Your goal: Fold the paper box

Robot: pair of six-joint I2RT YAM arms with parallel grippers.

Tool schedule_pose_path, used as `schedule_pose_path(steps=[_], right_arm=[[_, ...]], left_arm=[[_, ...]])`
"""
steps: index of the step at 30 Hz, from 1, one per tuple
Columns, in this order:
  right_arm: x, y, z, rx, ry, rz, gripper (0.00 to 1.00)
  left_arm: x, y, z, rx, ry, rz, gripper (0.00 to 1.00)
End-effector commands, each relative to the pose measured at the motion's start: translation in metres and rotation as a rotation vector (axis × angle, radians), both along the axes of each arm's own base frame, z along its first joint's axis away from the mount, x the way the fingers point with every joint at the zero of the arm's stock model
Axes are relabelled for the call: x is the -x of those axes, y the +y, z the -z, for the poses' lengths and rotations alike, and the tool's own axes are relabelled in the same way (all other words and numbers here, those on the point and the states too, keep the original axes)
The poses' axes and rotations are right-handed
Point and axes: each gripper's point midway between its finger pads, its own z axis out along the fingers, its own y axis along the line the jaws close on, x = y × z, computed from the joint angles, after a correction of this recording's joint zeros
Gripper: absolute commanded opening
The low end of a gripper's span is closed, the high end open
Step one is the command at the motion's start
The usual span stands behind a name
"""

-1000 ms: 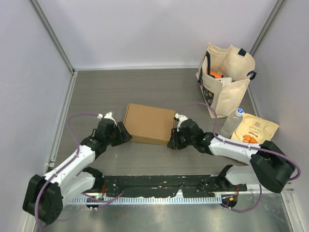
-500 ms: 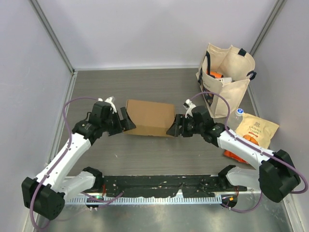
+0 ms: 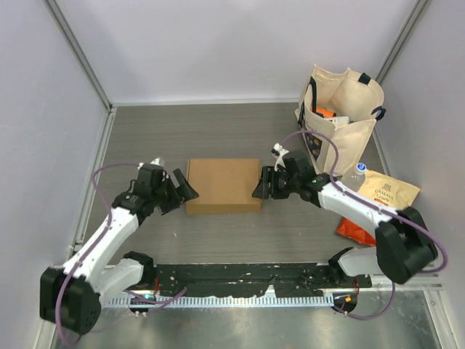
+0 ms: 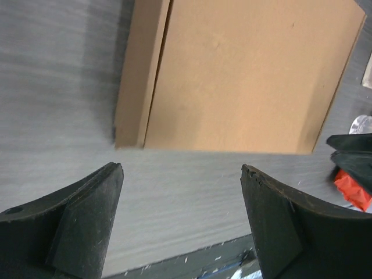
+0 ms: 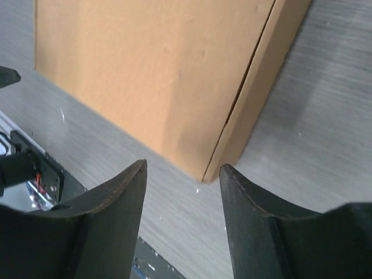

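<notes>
Lying flat at the middle of the grey bench [image 3: 145, 138], the paper box [image 3: 223, 186] shows as a shallow, plain brown carton with its broad top face up and its long edges running left to right. A seam line runs along one short side, seen close up from both wrist cameras [image 4: 244, 75] [image 5: 145, 64].

The left tool [image 3: 185, 186] sits just off the box's left side with its jaws spread wide and nothing between them. Its wrist view shows a strip of bare bench separating the fingertips [image 4: 110, 180] from the carton's near edge.

The right tool [image 3: 260, 183] is at the box's right side, jaws likewise spread. From its wrist camera a corner of the carton falls between the two fingers [image 5: 131, 180], with gaps on either side; whether either finger touches the cardboard cannot be told.

Farther right, a cream tote bag [image 3: 341, 120] stands at the back corner. A clear water bottle [image 3: 349, 185] and a tan and red-orange snack bag [image 3: 383, 196] lie near the right arm.
</notes>
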Motion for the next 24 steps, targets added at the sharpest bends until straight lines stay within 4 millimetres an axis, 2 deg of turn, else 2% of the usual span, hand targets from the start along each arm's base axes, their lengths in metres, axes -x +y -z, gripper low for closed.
schedule_pose_path(steps=[1,2,3,5,6,8,9,11,12,13,14,15,16,17,18,19,20,21,22,23,24], right_arm=[[-0.050,0.014,-0.008,-0.026,-0.076,0.041,0.55],[-0.058,0.016,-0.010,-0.040,-0.097,0.054,0.54],[-0.067,0.013,-0.001,-0.025,-0.092,0.083,0.54],[-0.076,0.010,0.004,-0.003,-0.095,0.109,0.54],[-0.081,0.008,0.010,0.009,-0.085,0.117,0.55],[-0.088,0.011,0.012,-0.008,-0.087,0.118,0.56],[-0.093,0.016,0.008,-0.032,-0.105,0.114,0.55],[-0.108,0.021,0.007,-0.072,-0.113,0.128,0.50],[-0.120,0.025,-0.003,-0.095,-0.133,0.140,0.45],[-0.129,0.027,0.008,-0.092,-0.112,0.150,0.41],[-0.140,0.030,0.004,-0.104,-0.133,0.163,0.37],[-0.157,0.036,-0.009,-0.115,-0.170,0.169,0.37],[-0.169,0.038,0.004,-0.094,-0.160,0.179,0.36],[-0.183,0.036,0.008,-0.052,-0.188,0.194,0.36],[-0.206,0.043,-0.011,-0.057,-0.244,0.201,0.36],[-0.218,0.043,-0.012,-0.035,-0.267,0.204,0.36],[-0.230,0.042,0.007,0.003,-0.249,0.215,0.36],[-0.249,0.049,-0.012,-0.017,-0.300,0.217,0.36],[-0.258,0.051,-0.010,-0.019,-0.304,0.218,0.36],[-0.267,0.051,0.005,-0.005,-0.286,0.221,0.37],[-0.282,0.055,-0.006,-0.017,-0.319,0.228,0.37]], left_arm=[[-0.060,-0.025,-0.009,0.128,-0.095,0.006,0.86],[-0.071,-0.025,0.001,0.133,-0.065,0.003,0.86],[-0.083,-0.031,-0.007,0.145,-0.083,0.025,0.86],[-0.097,-0.028,-0.001,0.103,-0.071,0.017,0.87],[-0.106,-0.029,0.011,0.096,-0.038,0.015,0.87],[-0.112,-0.035,0.019,0.136,0.013,0.036,0.84],[-0.120,-0.039,0.020,0.143,0.016,0.044,0.79],[-0.132,-0.040,0.019,0.150,-0.002,0.033,0.76],[-0.141,-0.041,0.021,0.153,-0.004,0.014,0.69],[-0.150,-0.043,0.019,0.162,-0.020,0.010,0.67],[-0.159,-0.043,0.017,0.172,-0.025,0.004,0.64],[-0.175,-0.047,0.005,0.185,-0.056,0.013,0.60],[-0.184,-0.050,0.012,0.189,-0.041,0.014,0.59],[-0.194,-0.052,0.010,0.197,-0.053,0.012,0.58],[-0.213,-0.054,-0.002,0.203,-0.093,0.007,0.57],[-0.223,-0.052,0.010,0.195,-0.073,-0.007,0.57],[-0.235,-0.046,0.010,0.191,-0.079,-0.027,0.58],[-0.253,-0.046,-0.002,0.206,-0.114,-0.039,0.58],[-0.266,-0.045,-0.003,0.225,-0.129,-0.050,0.57],[-0.276,-0.040,0.014,0.223,-0.099,-0.066,0.57],[-0.294,-0.039,0.002,0.226,-0.133,-0.065,0.57]])
